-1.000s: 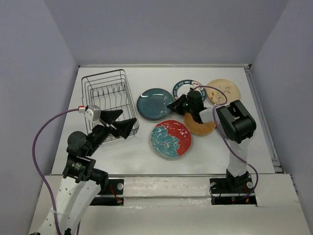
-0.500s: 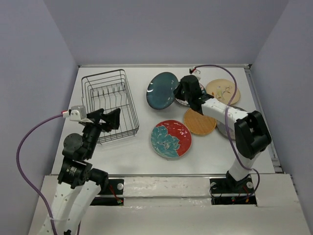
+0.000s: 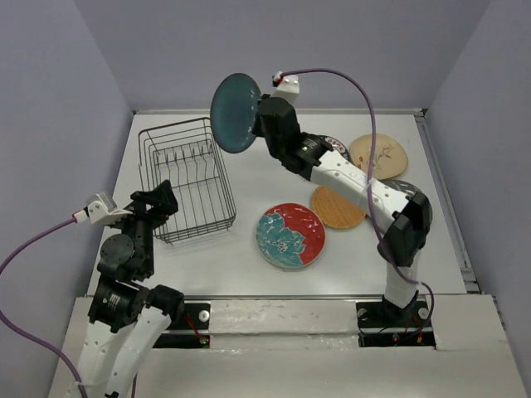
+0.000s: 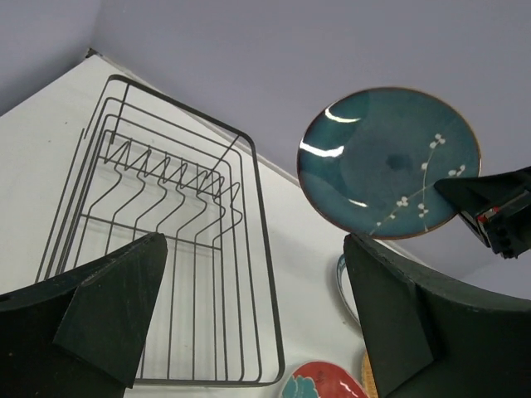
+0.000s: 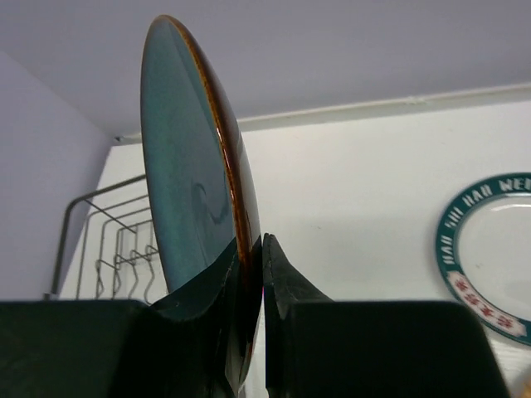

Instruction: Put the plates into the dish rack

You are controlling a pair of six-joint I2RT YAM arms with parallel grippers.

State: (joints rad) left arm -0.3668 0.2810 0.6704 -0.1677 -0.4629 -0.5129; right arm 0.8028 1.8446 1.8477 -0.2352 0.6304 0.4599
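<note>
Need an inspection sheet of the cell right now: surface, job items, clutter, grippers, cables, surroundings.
Surface: white table, no spills seen.
Job's things: dish rack holds no plates; teal plate lifted on edge near its far end; red-and-teal plate, orange plate, cream plate and white dark-rimmed plate lie flat.
Clutter: nothing seen.
Grippers: right gripper shut on the teal plate's rim; left gripper open, beside the rack.
Cables: right purple cable arcs above its arm; left purple cable loops off-frame.
Surroundings: plain grey walls.
</note>
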